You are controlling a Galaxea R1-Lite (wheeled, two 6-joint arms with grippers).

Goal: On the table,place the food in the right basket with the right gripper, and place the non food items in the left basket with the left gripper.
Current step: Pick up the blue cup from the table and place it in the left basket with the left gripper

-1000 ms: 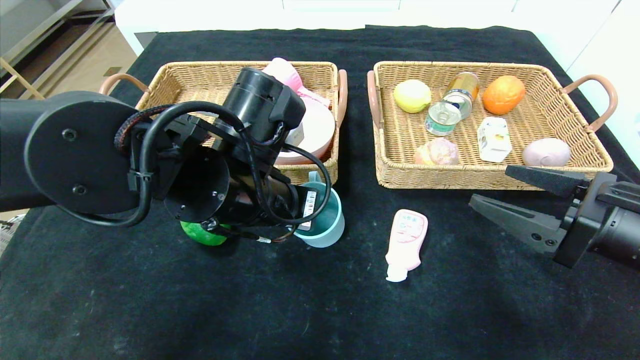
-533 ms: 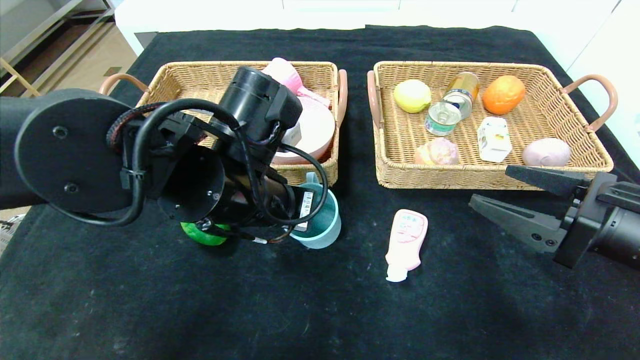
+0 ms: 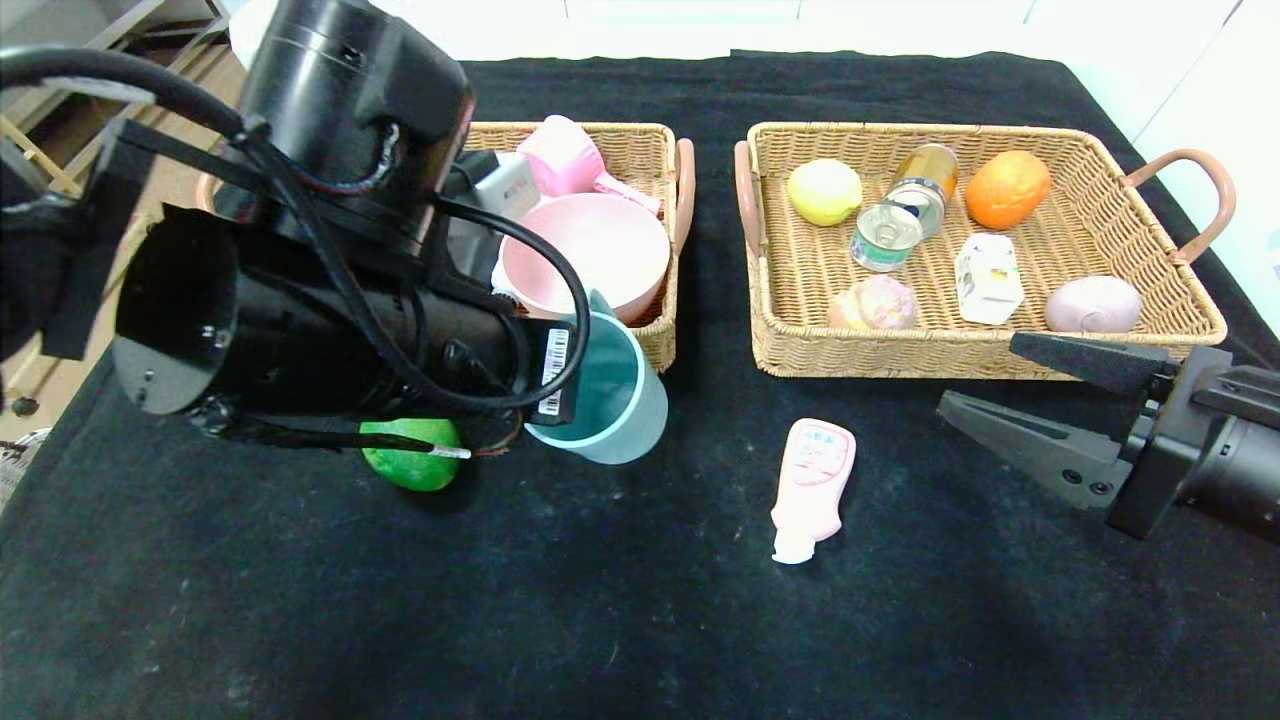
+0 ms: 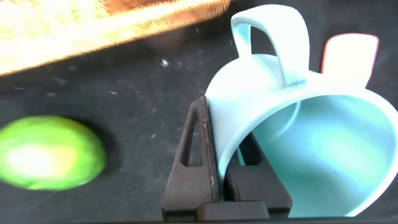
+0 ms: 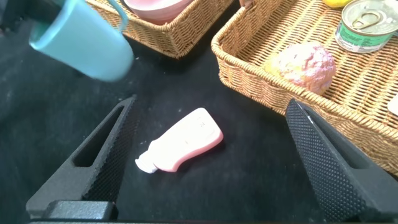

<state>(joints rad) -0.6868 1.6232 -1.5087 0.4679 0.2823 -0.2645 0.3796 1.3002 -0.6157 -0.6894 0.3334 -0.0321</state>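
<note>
A lime (image 3: 411, 467) lay on the tabletop (image 3: 600, 620) under the left arm. The left claw (image 4: 219, 163) pinched the cup (image 3: 600, 395) by its rim, lifted beside the left basket (image 3: 655, 345). A pink bottle (image 3: 812, 486) lay between. The right claw (image 5: 211, 155) hovered spread wide near the right basket (image 3: 900, 355).

Bright even light; left wrist view motion-blurred.
</note>
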